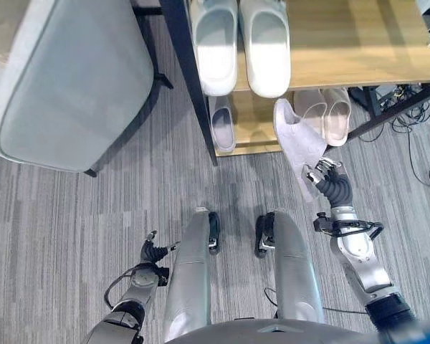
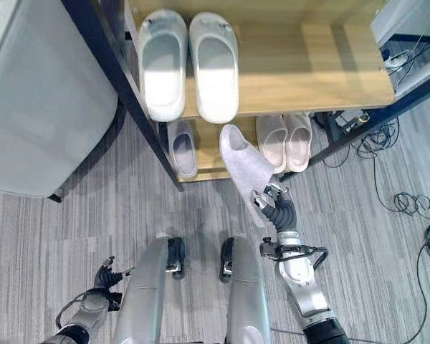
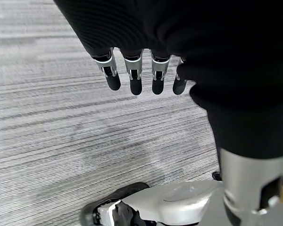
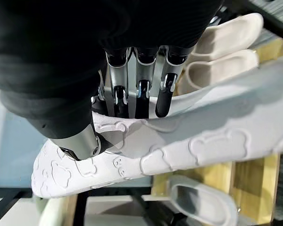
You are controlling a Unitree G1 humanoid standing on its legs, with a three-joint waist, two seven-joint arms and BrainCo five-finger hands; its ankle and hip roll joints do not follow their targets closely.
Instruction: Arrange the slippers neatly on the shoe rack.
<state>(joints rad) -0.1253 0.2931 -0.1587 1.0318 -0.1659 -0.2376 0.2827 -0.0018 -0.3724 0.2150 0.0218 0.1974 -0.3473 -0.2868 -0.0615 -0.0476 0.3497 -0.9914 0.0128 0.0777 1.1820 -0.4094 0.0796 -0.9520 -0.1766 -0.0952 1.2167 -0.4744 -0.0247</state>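
Observation:
My right hand [image 1: 331,180] is shut on a pale lilac slipper [image 1: 298,140], pinching its heel end with thumb and fingers [image 4: 137,96]; its patterned sole [image 4: 179,150] faces the wrist camera. The slipper tilts toe-first toward the lower shelf [image 1: 254,122] of the wooden shoe rack. On that shelf a matching grey-lilac slipper [image 1: 223,123] lies at the left and a beige pair [image 1: 324,112] at the right. A white pair [image 1: 242,43] sits on the upper shelf [image 1: 358,43]. My left hand [image 1: 153,252] hangs low by the floor, fingers [image 3: 134,77] straight and empty.
A grey padded chair [image 1: 64,79] stands left of the rack's dark post [image 1: 190,79]. Cables [image 1: 416,122] trail over the grey carpet [image 1: 93,208] right of the rack. A pale box [image 2: 408,25] sits at the far right.

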